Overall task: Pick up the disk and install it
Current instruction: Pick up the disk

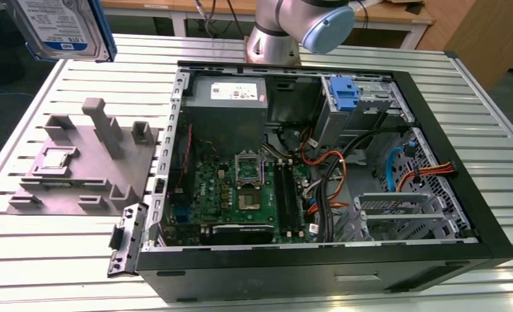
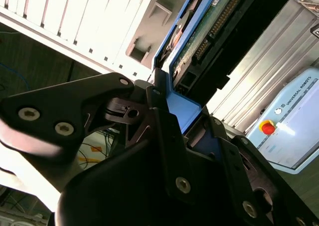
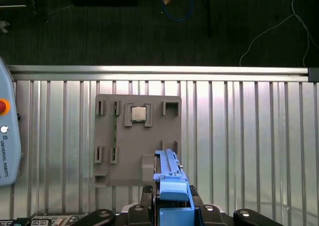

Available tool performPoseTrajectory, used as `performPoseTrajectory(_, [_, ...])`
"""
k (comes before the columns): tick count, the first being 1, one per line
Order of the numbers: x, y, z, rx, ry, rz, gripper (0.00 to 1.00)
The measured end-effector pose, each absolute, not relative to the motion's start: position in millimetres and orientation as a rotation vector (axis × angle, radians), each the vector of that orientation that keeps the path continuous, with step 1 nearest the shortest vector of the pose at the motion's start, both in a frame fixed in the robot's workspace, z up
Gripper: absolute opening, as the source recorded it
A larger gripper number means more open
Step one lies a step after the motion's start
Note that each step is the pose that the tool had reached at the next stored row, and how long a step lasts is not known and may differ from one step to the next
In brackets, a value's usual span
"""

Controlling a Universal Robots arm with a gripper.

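The disk, silver-grey with a white-and-blue label in a bright blue carrier, hangs in the air at the exterior view's top left, above the table's far left corner. In the first wrist view its blue carrier edge stands upright between the black fingers of my gripper, high over the grey fixture. The second wrist view shows the disk's green circuit-board underside, with my gripper shut on the carrier's end. The open computer case lies to the exterior view's right of the disk.
The grey fixture with upright pegs and a small square chip sits on the slatted table. Inside the case are a motherboard, cables, and a drive cage with a blue latch. A pendant lies on the table.
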State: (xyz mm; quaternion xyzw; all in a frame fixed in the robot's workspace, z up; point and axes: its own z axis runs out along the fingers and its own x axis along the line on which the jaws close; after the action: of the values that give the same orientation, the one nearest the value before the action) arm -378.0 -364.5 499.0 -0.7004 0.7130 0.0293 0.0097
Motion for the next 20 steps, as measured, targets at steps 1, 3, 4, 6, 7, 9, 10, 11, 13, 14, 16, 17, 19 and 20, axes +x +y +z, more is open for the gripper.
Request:
performPoseTrajectory(1, [-377.6, -364.5, 499.0, -2.187, 2.226, 0.092, 0.37])
performPoseTrajectory(3, [-377.0, -364.5, 499.0, -2.187, 2.226, 0.091, 0.37])
performPoseTrajectory(4, [-376.7, -364.5, 498.9, -2.187, 2.226, 0.092, 0.37])
performPoseTrajectory(6, [-376.0, -364.5, 498.9, -2.187, 2.226, 0.091, 0.37])
performPoseTrajectory(7, [-375.7, -364.5, 499.0, -2.187, 2.226, 0.091, 0.37])
performPoseTrajectory(9, [-375.1, -364.5, 498.9, -2.187, 2.226, 0.092, 0.37])
performPoseTrajectory(10, [-374.8, -364.5, 498.9, -2.187, 2.226, 0.091, 0.37])
performPoseTrajectory(11, [-374.5, -364.5, 498.9, -2.187, 2.226, 0.091, 0.37])
performPoseTrajectory(13, [-373.9, -364.5, 498.9, -2.187, 2.226, 0.091, 0.37])
performPoseTrajectory(14, [-373.6, -364.5, 498.9, -2.187, 2.226, 0.091, 0.37])
performPoseTrajectory(16, [-373.1, -364.5, 498.9, -2.187, 2.226, 0.091, 0.37])
performPoseTrajectory(17, [-372.8, -364.5, 498.9, -2.187, 2.226, 0.091, 0.37])
performPoseTrajectory(19, [-372.1, -364.5, 499.0, -2.187, 2.226, 0.092, 0.37])
performPoseTrajectory(20, [-371.8, -364.5, 498.9, -2.187, 2.226, 0.091, 0.37])
